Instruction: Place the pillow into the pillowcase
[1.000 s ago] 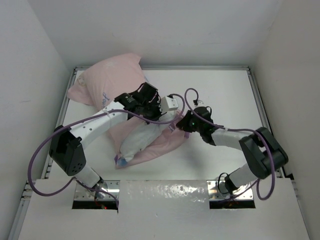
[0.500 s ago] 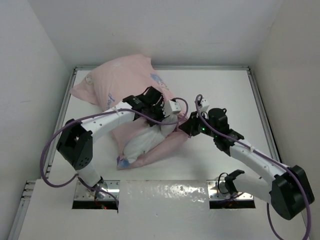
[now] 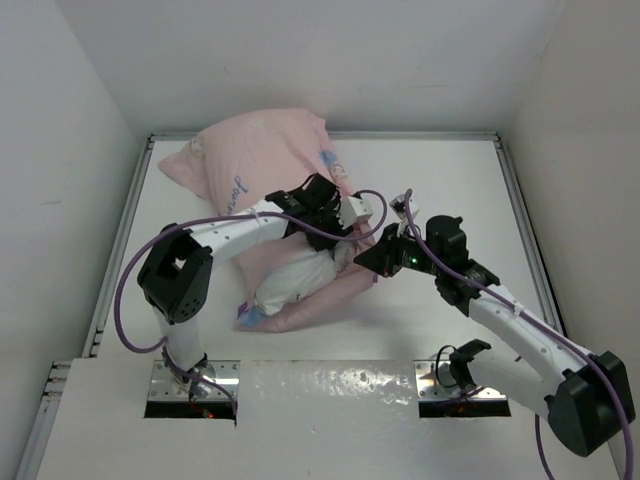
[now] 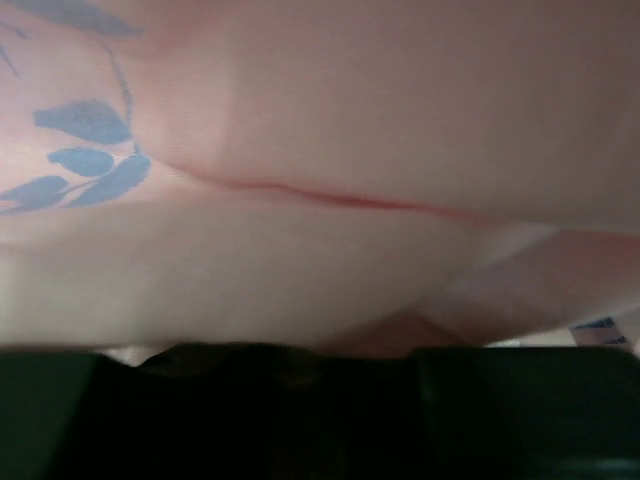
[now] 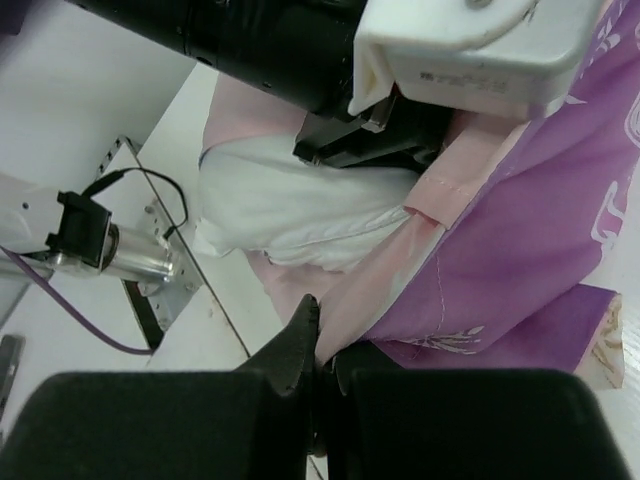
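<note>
While the right gripper (image 5: 318, 338) was clenched on the pale pink hem of the pillowcase (image 3: 255, 165), the pillow (image 3: 295, 282) lay partly inside the case on the table (image 3: 450, 190), left of the middle. The white end of the pillow stuck out of the opening toward the near left, with a blue printed corner of the case at its near tip. The rest of the case puffed up toward the far left corner, pale pink side up, with some blue print on it. The left gripper (image 3: 335, 222) sat at the mouth of the case, just beside the right gripper, against fabric and pillow. Its wrist view was filled with pink cloth and a blue leaf print, and the fingers were only a dark blur along the bottom, so I could not tell whether they were released or clenched. The right wrist view showed the purple printed side of the case at right, with white markings
</note>
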Available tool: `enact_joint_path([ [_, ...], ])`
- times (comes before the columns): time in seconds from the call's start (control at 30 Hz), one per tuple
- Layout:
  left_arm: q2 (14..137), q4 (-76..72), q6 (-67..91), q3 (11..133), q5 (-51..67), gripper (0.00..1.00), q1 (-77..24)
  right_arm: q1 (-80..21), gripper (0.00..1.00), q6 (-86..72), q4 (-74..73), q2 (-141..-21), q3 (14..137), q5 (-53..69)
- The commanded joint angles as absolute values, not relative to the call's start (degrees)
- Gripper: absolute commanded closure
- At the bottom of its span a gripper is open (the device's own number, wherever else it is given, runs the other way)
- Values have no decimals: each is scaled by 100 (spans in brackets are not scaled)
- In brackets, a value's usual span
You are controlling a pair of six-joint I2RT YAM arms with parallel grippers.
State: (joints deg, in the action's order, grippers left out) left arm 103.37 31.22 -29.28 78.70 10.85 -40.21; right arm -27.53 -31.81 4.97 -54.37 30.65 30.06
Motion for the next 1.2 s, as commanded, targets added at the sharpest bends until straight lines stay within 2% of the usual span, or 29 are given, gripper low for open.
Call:
enact_joint_path([
  [0.0, 10687, 2926, -2471, 8171, 422, 70, -3832, -2786, 100, -3490, 1284, -5510, 3550, 3104],
  [0.03, 10679, 2996, -2409, 8330, 526, 62, -3780, -2777, 100, -3411, 1161, -5580, 3612, 3007],
  [0.1, 10530, 3172, -2312, 8725, 641, 53, -3736, -2751, 100, -3331, 959, -5809, 3708, 2892],
  [0.13, 10442, 3216, -2277, 8849, 746, 44, -3709, -2699, 100, -3375, 984, -5853, 3709, 2883],
  [0.2, 10205, 3287, -2268, 9183, 852, 33, -3700, -2559, 100, -3541, 1230, -5941, 3639, 2821],
  [0.3, 10037, 3725, -2407, 9851, 1115, 22, -3700, -2156, 100, -3902, 1511, -6134, 3603, 2847],
  [0.4, 9836, 4436, -2653, 10326, 1475, 20, -3700, -1925, 100, -3886, 1407, -6468, 3831, 2927],
  [0.47, 9695, 4710, -2855, 10371, 1747, 11, -3700, -1916, 100, -3745, 1126, -6644, 4121, 2883],
  [0.57, 9414, 5544, -3802, 10301, 2678, 10, -3700, -1916, 100, -3639, 897, -7065, 4473, 2874],
  [0.6, 9239, 5659, -3832, 10214, 2655, 10, -3700, -1916, 100, -3656, 888, -7119, 4535, 2857],
  [0.77, 8939, 4941, -3324, 8704, 998, 6, -3709, -1907, 100, -3683, 897, -7400, 4930, 2769],
  [0.8, 8947, 4609, -3235, 8223, 723, 1, -3700, -1907, 100, -3648, 827, -7505, 5113, 2777],
  [0.87, 8965, 4151, -3086, 7833, 451, 0, -3691, -1907, 100, -3578, 686, -7637, 5351, 2795],
  [1.0, 9507, 3331, -2603, 7846, 201, 3, -3464, -1837, 100, -3472, 125, -7944, 6132, 2786],
  [1.1, 10036, 3463, -2338, 8235, 1193, 32, -3138, -1802, 100, -3227, -631, -8059, 6617, 2357],
  [1.13, 10142, 3463, -2329, 8253, 1500, 50, -3129, -1802, 98, -3156, -833, -8112, 6714, 2208],
  [1.17, 10282, 3419, -2355, 8262, 1764, 64, -3138, -1802, 83, -2964, -1287, -8147, 6880, 1841],
])
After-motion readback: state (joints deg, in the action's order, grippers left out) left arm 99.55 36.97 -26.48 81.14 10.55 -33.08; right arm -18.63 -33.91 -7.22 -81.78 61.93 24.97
